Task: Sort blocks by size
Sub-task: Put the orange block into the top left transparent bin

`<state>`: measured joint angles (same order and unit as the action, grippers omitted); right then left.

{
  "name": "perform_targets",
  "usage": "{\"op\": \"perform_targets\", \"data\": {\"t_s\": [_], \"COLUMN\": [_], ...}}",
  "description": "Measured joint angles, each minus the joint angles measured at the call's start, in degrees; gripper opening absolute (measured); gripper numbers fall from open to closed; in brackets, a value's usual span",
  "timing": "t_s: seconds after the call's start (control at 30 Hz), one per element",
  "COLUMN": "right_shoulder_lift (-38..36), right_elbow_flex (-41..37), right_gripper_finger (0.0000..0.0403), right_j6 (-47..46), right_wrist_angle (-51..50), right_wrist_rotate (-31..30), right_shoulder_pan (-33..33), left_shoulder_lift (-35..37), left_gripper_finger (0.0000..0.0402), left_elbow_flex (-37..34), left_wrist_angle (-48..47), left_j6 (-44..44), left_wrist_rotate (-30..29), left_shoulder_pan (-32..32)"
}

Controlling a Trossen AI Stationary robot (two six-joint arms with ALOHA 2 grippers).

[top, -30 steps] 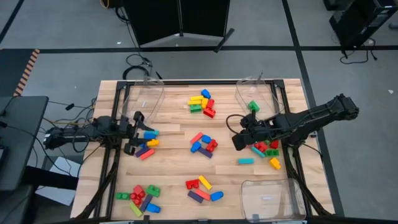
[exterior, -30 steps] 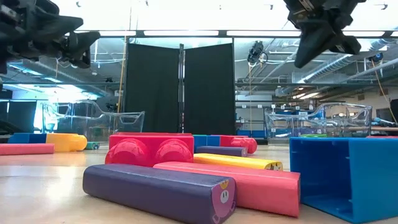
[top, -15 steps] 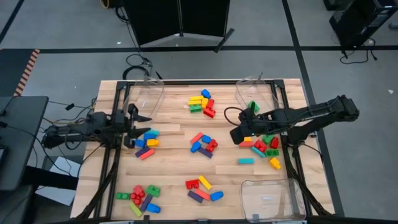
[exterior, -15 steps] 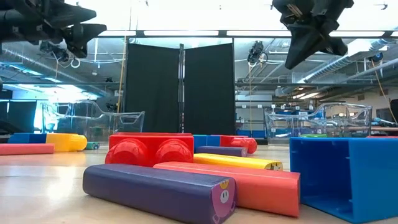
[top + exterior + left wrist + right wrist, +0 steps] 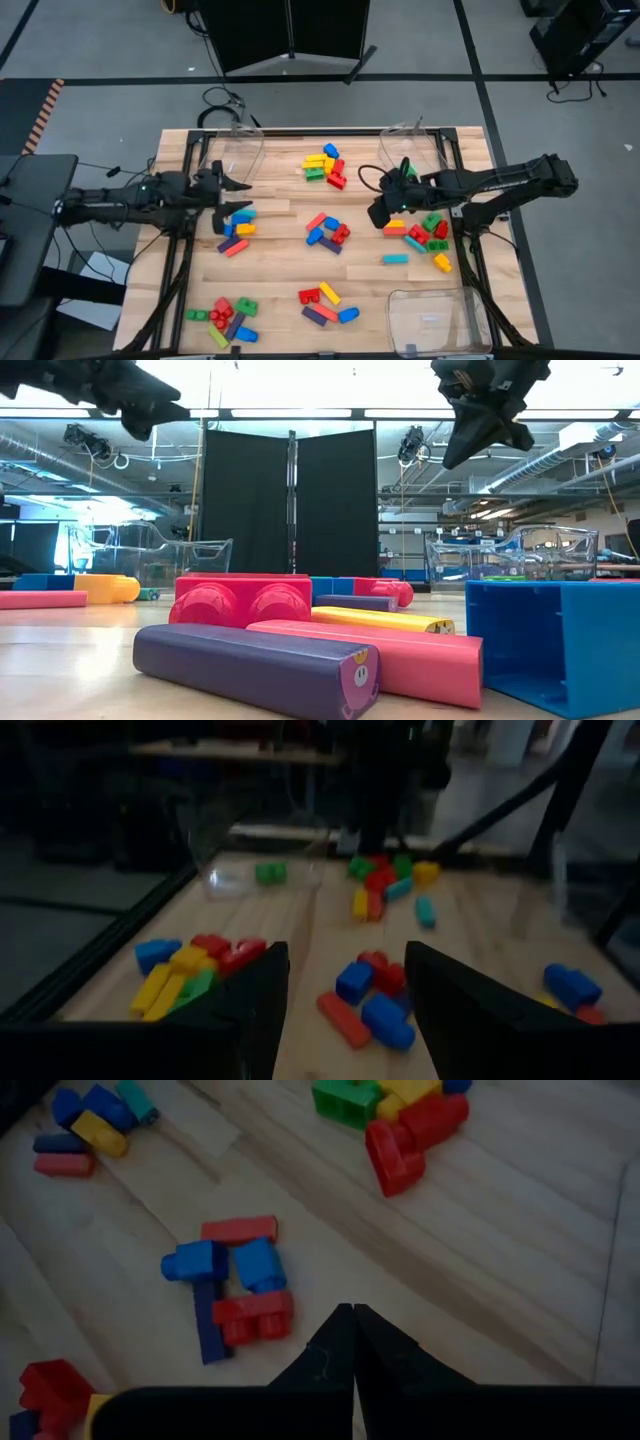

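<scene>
Coloured blocks lie in loose clusters on the wooden table: far middle [image 5: 325,166], centre [image 5: 328,232], left [image 5: 235,230], near left [image 5: 228,318], near middle [image 5: 327,305] and right [image 5: 425,232]. My left gripper [image 5: 235,190] hangs open above the left cluster, its fingers [image 5: 265,990] spread with nothing between them. My right gripper [image 5: 378,212] is shut and empty. It hovers between the centre cluster [image 5: 235,1290] and the right cluster, tilted downward. In the low view both grippers hang high above the table, the left [image 5: 150,405] and the right [image 5: 470,430].
Clear plastic bins stand at the far left [image 5: 232,155], the far right [image 5: 415,150] and the near right [image 5: 430,318]. A green block [image 5: 407,170] lies in the far right bin. A lone teal block [image 5: 395,258] lies near the right cluster. Bare wood lies between the clusters.
My left gripper has risen and tipped up from pointing downward to nearly level, drifting toward the far edge above the left cluster. My right gripper has drifted a little toward the far edge and rolled about its own axis. No block has moved.
</scene>
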<state>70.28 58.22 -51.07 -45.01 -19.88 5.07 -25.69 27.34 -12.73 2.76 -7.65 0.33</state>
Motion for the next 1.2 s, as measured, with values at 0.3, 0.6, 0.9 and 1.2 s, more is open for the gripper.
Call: {"op": "perform_targets", "data": {"t_s": [0.3, 0.6, 0.9, 1.2], "right_shoulder_lift": [0.0, 0.0, -0.02, -0.02], "right_elbow_flex": [-0.02, -0.02, -0.02, -0.02], "right_gripper_finger": [0.0015, 0.0021, 0.0013, 0.0028], "right_j6": [6.95, 14.5, 21.25, 25.19], "right_wrist_angle": [-0.02, -0.05, -0.11, -0.08], "right_wrist_rotate": [2.41, 3.45, 3.5, 3.5], "right_shoulder_pan": [-0.29, -0.29, -0.29, -0.29], "left_shoulder_lift": [-17.11, -32.16, -43.85, -43.99], "left_gripper_finger": [0.0208, 0.0208, 0.0208, 0.0208], "left_elbow_flex": [9.84, 20.95, 32.59, 29.18], "left_wrist_angle": [-3.88, -7.96, -33.17, -47.43], "left_j6": [2.43, 5.89, 24.47, 60.64], "left_wrist_rotate": [-8.22, -9.35, -13.25, -15.72], "left_shoulder_pan": [-4.53, -6.27, -15.23, -31.15]}}
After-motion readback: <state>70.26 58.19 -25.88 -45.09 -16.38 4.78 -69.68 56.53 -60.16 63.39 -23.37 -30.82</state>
